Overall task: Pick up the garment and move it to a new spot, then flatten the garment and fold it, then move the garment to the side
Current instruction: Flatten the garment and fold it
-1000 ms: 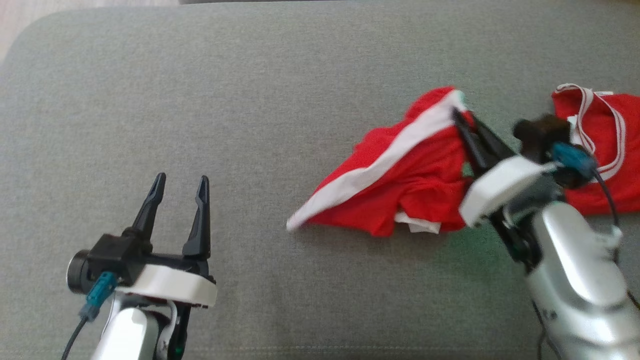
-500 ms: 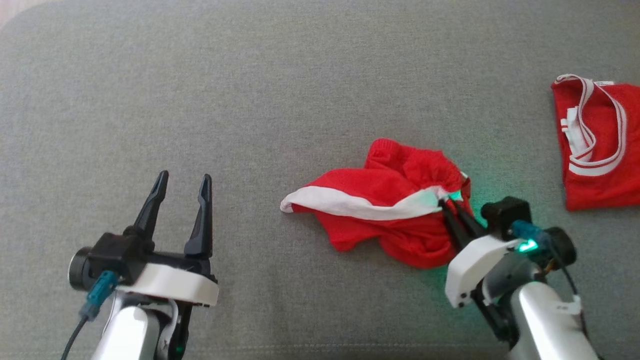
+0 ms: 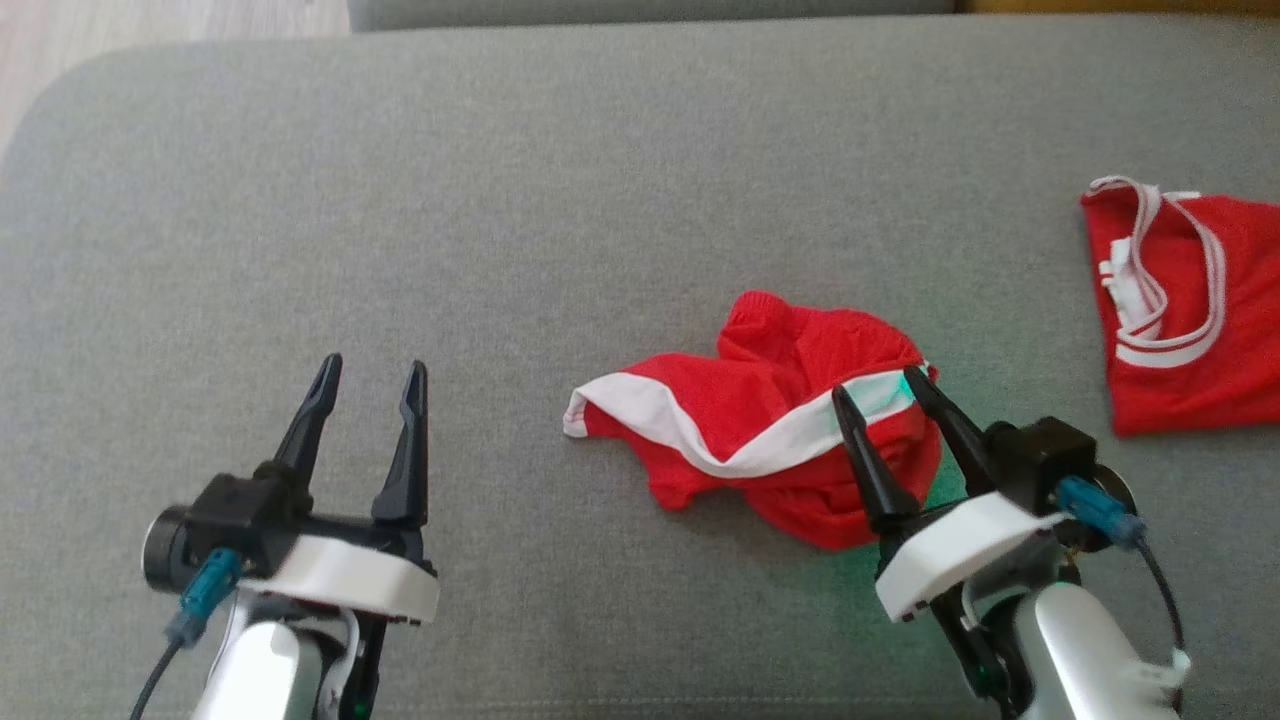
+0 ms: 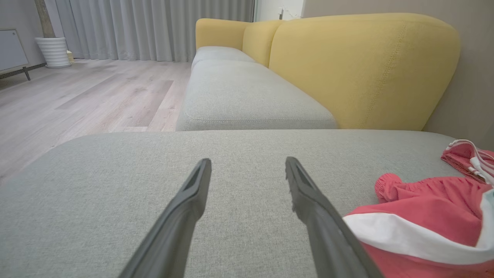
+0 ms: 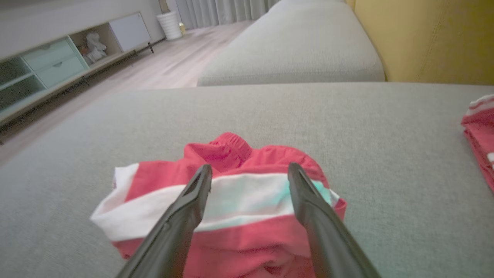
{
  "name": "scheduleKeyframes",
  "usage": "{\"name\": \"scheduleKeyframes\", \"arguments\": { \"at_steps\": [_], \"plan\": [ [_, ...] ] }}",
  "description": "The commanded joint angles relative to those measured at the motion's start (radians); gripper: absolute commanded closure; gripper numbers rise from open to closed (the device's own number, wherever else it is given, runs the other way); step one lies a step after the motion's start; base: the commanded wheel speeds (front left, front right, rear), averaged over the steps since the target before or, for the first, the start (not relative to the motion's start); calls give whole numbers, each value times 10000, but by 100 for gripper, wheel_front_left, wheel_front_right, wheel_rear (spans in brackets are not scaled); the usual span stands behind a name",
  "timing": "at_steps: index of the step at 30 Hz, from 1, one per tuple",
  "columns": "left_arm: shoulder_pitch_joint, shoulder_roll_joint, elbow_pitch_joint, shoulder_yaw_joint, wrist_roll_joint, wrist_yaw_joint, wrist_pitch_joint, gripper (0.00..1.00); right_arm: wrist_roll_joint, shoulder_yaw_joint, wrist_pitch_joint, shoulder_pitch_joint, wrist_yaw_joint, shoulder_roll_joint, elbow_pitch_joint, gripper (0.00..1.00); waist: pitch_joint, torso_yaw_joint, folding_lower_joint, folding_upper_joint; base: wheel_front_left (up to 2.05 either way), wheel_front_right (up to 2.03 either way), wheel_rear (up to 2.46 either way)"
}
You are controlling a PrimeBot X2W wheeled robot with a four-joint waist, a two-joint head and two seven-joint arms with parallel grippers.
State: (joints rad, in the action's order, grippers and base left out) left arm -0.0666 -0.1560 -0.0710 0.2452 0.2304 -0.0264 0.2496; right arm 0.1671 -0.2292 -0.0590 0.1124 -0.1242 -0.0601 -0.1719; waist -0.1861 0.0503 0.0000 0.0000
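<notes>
The garment (image 3: pixel 770 430), red shorts with a white stripe, lies crumpled on the grey cushion (image 3: pixel 560 200). It also shows in the right wrist view as the garment (image 5: pixel 227 193) and at the right edge of the left wrist view as the garment (image 4: pixel 428 224). My right gripper (image 3: pixel 877 388) is open over the garment's right end, fingers apart with the white stripe between them and nothing gripped; the same open gripper (image 5: pixel 250 172) appears in its wrist view. My left gripper (image 3: pixel 371 364) stands open and empty well to the left, also seen as the left gripper (image 4: pixel 248 164).
A second red piece of clothing with white trim (image 3: pixel 1180 300) lies at the cushion's right edge. A yellow sofa back (image 4: pixel 362 69) and another grey seat cushion (image 4: pixel 247 96) are beyond. Wooden floor (image 4: pixel 88 92) lies past the cushion's left edge, with a low cabinet (image 5: pixel 58 65).
My right gripper carried the garment down and left from beside the other red clothing, set it on the cushion, and has opened and let go. The left arm held still.
</notes>
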Motion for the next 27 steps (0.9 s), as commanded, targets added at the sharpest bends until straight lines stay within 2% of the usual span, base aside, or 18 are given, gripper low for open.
{"name": "scheduleKeyframes", "arguments": {
  "at_steps": [1, 5, 15, 27],
  "plan": [
    [-78, -91, 257, -405, -101, -58, 122, 0, 170, -275, 235, -95, -65, 96, 667, 0, 245, -63, 0, 0, 0, 0, 0],
    [195, -123, 259, -463, -129, -190, 122, 0, 248, -121, 385, -364, -65, 97, 1337, 0, 573, -153, 0, 0, 0, 0, 0],
    [1031, -301, 517, -557, -149, -513, 19, 0, -42, 1161, 232, -1174, -65, 98, 2677, 0, 1346, -341, 0, 0, 0, 0, 0],
    [1610, -394, 957, -496, -140, -764, -224, 0, -56, 1256, -70, -1882, -65, 98, 3208, 0, 1542, -356, 0, 0, 0, 0, 0]
  ]
}}
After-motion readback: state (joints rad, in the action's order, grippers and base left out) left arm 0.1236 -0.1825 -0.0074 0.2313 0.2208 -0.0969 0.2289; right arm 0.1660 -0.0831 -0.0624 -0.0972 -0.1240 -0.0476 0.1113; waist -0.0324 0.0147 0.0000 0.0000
